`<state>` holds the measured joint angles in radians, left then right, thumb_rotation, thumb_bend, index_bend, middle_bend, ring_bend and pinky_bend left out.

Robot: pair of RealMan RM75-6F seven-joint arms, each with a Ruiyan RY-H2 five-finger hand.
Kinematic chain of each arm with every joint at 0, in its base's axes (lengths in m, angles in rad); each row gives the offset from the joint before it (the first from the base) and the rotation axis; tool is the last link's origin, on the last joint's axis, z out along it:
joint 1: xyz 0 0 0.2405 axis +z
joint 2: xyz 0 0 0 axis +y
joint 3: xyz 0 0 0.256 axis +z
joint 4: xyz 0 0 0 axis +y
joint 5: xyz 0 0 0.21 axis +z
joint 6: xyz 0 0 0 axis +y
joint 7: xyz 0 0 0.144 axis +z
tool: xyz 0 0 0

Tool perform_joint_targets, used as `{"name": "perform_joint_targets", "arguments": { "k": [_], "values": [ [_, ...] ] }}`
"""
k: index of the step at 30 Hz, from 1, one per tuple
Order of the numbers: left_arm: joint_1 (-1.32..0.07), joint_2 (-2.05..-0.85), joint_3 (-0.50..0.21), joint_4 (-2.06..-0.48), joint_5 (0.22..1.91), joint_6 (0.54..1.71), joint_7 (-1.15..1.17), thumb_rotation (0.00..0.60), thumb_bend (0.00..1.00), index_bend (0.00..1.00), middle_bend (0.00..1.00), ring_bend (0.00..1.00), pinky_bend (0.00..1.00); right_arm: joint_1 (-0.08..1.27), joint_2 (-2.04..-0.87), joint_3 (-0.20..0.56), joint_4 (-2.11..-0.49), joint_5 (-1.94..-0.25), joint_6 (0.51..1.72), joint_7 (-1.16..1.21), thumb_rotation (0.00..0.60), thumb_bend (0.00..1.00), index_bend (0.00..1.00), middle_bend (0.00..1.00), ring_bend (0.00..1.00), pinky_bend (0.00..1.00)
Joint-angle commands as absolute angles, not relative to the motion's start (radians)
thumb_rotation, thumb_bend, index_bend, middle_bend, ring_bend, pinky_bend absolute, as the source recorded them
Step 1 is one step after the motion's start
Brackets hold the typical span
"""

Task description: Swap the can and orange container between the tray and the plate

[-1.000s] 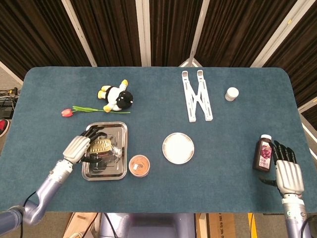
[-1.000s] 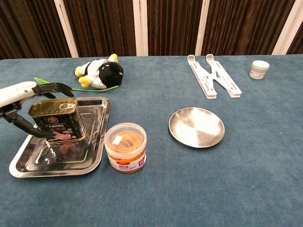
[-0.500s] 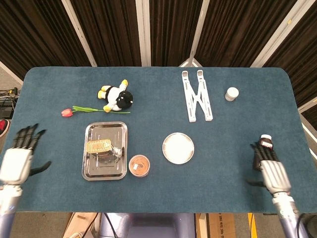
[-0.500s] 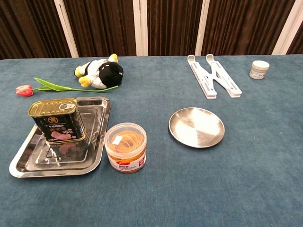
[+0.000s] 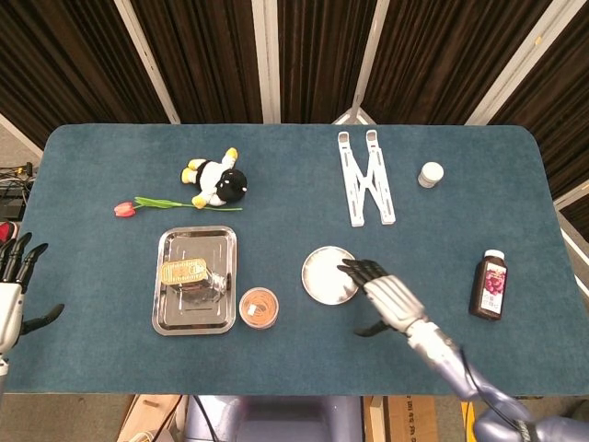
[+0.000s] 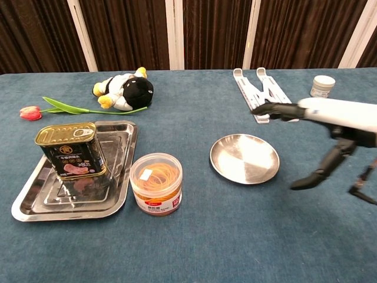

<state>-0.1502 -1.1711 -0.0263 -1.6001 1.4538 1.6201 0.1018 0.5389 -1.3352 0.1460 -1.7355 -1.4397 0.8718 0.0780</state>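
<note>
Nearest, on teal felt tabletop (image 5: 110,350): orange container (image 6: 156,183) beside tray (image 6: 121,191) holding can (image 6: 70,150). Right hand (image 5: 384,294) spread empty at plate (image 6: 244,158); left hand (image 5: 11,295) spread off-table. Beyond: dark curtains (image 5: 212,55)

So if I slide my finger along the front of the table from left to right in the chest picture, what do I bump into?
Tray with the can standing in it → orange container → plate → the robot's right hand, open above the table.
</note>
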Motion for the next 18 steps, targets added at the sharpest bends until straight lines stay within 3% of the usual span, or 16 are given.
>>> {"name": "perform_joint_targets", "arguments": {
  "k": [1,18],
  "values": [
    [-0.149,-1.179,-0.034,-1.593,1.452,1.618,0.105,0.6,0.07,0.15,0.0,0.0,0.08,0.581,-1.396,0.168,-1.721,-1.396,0.835,0.03,0.6,0.08,0.0,0.0,0.0,0.0],
    [-0.133,-1.208,-0.086,-1.564,1.443,1.623,0.061,0.6,0.08,0.16,0.0,0.0,0.08,0.709,-1.605,0.196,-1.644,-1.207,0.817,-0.195,0.6,0.08,0.0,0.04,0.05,0.0]
  ]
}}
